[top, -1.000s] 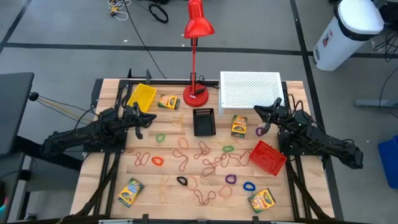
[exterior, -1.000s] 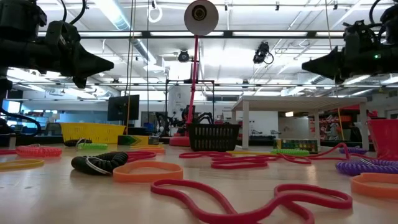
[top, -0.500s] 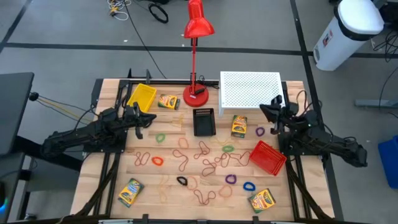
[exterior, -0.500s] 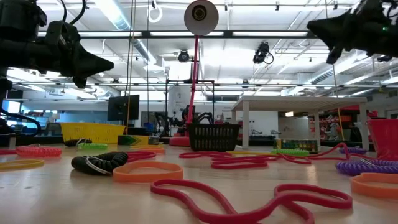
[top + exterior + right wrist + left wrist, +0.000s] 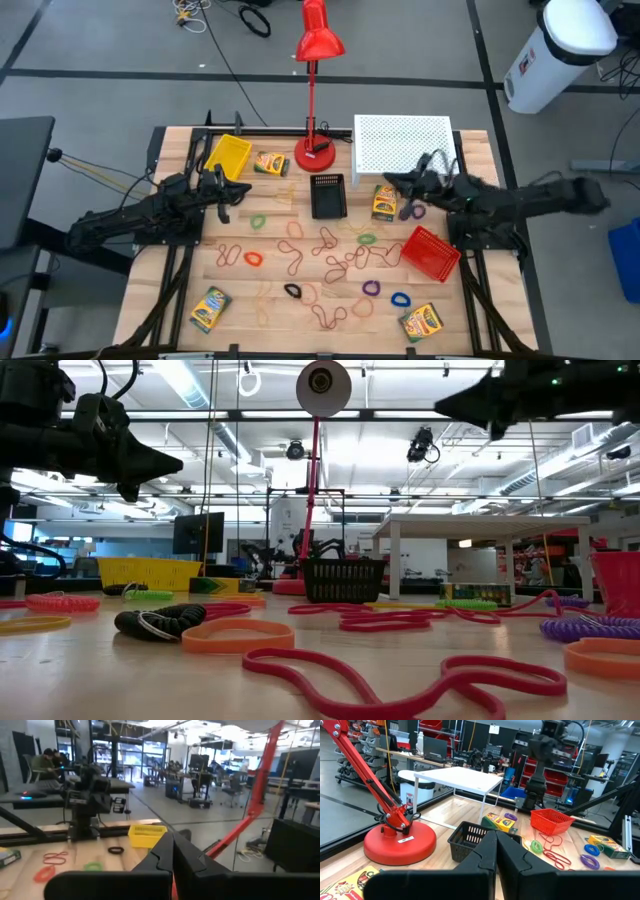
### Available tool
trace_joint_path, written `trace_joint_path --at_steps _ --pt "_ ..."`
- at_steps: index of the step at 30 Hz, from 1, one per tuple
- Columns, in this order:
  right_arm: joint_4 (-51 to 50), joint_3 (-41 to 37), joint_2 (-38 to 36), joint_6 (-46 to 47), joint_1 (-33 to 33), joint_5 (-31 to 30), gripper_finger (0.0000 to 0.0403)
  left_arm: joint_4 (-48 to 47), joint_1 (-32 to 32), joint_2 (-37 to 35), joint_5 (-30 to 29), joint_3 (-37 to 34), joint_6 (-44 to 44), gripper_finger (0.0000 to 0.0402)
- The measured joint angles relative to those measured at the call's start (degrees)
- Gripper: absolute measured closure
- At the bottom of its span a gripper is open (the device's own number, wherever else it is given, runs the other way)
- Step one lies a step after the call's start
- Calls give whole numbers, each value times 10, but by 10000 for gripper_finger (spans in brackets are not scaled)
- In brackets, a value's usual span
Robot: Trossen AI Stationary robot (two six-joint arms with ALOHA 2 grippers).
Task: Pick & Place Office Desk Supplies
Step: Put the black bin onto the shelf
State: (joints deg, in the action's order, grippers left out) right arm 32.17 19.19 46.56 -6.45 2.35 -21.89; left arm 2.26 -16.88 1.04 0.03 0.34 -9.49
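From above, right gripper (image 5: 392, 182) reaches over the crayon box (image 5: 384, 202) beside the black bin (image 5: 328, 196), fingers pressed together, empty, likely lining up a pick; left gripper (image 5: 226, 191) waits near the yellow bin (image 5: 228, 154), also closed on nothing; rubber bands (image 5: 330, 252) lie scattered mid-table, thin loops, mixed colours; red bin (image 5: 430, 251) sits tilted; low view: both arms well above the table (image 5: 90, 680); wrist views: each pair of fingers meets with no gap.

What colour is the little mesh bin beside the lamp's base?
Black bin, clearest in the high view.
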Motion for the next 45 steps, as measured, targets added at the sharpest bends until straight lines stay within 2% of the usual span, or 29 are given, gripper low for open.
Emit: trace_joint_path --at_steps 5,8,11,14,20,22,24,29,35,40,45 --pt "245 -3 207 -7 93 -44 401 0 0 0 0 0 0 394" --pt "383 20 328 -14 129 -50 402 0 0 0 0 0 0 394" --pt "384 76 411 -39 156 -97 402 0 0 0 0 0 0 394" --pt "234 160 443 -39 165 -153 402 0 0 0 0 0 0 394" --pt "-196 346 449 98 164 -170 403 0 0 0 0 0 0 394" --pt "-302 396 449 140 158 -154 403 0 0 0 0 0 0 394" --pt "-385 440 450 176 145 -105 403 0 0 0 0 0 0 394" --pt "-567 538 506 211 96 -29 403 0 0 0 0 0 0 394" --pt "-733 670 614 187 49 46 403 -1 0 0 0 0 0 394" --pt "-846 762 682 126 21 84 400 -1 0 0 0 0 0 394" --pt "-889 798 715 117 8 72 362 -1 0 0 0 0 0 394"
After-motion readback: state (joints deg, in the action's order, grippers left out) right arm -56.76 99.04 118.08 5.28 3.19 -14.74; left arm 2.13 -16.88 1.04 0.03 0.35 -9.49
